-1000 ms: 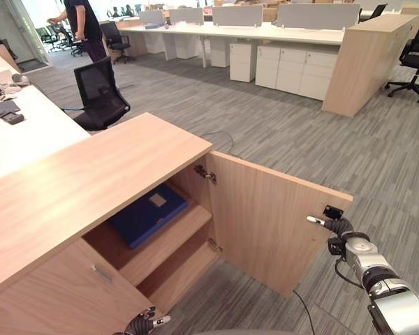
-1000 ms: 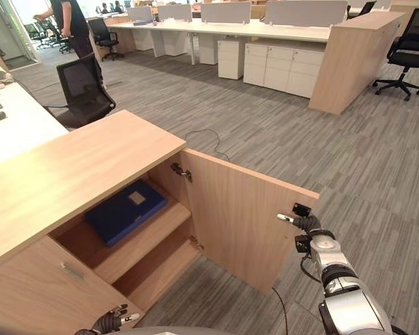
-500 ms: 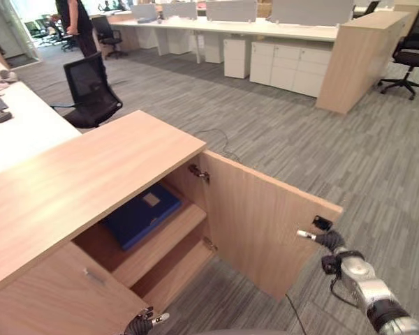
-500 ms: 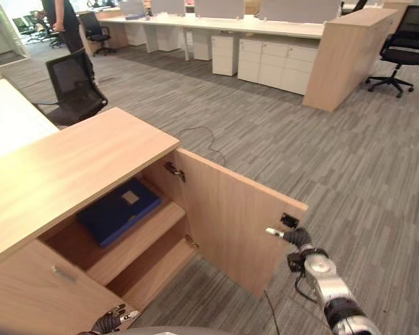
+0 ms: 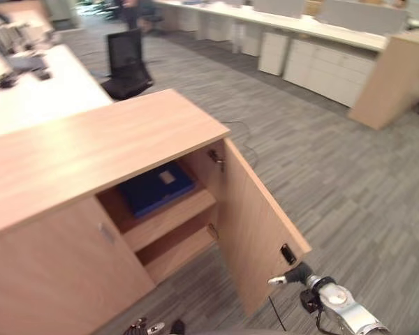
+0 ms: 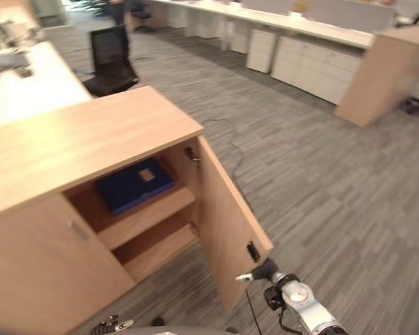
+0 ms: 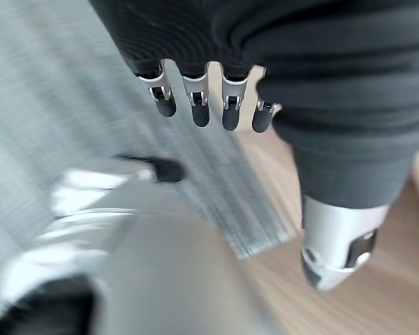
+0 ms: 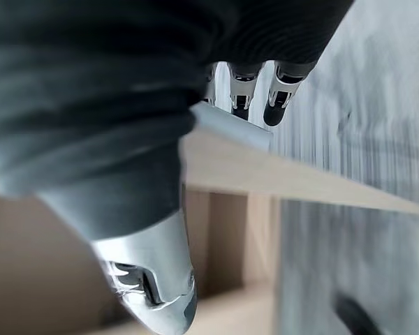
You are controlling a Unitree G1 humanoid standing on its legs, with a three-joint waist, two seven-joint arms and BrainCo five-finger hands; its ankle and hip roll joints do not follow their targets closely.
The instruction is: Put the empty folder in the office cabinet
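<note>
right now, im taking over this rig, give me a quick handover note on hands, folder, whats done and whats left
Right hand: open, fingers over the outer edge of the cabinet door, by its handle.
Left hand: open, holding nothing, low beside the cabinet.
Blue folder: lying flat on the upper shelf inside the cabinet.
Done: folder is in.
Left: the door stands partly open; probably push it shut and draw the hand away.

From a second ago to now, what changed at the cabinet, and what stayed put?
The right hand, at the free edge of the cabinet door, has swung it part of the way closed. The camera also shifted. The blue folder lies as before on the upper shelf, and the left hand stays low and idle.
</note>
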